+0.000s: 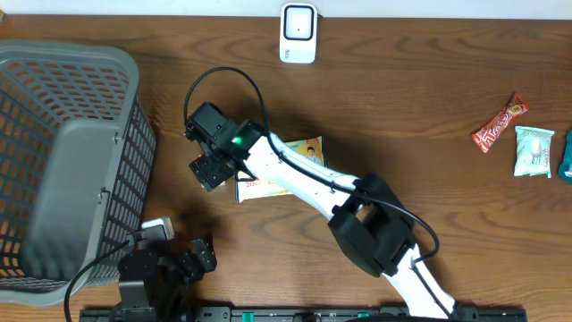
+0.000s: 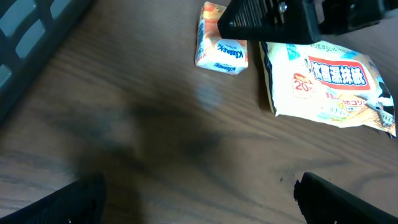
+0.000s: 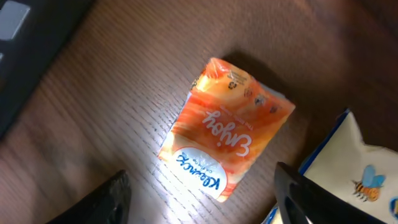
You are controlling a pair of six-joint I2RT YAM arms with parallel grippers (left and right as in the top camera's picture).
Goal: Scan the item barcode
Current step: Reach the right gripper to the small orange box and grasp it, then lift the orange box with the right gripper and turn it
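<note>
Over the tissue pack (image 3: 227, 137), right gripper (image 3: 202, 196) downturned

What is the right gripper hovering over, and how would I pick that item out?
Start at the grey basket on the left; the right gripper hangs just beside it, jaws open. Beneath it lies a small Kleenex tissue pack, next to a larger pale snack bag. Its orange wrapper and white oval with blue lettering set it apart.

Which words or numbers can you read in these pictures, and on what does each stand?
"Kleenex": on the tissue pack.
"Enjoy": on the same pack.
"20": on the pouch; its other print is too blurred to read.
Print on the red wrapper: too small to read.
</note>
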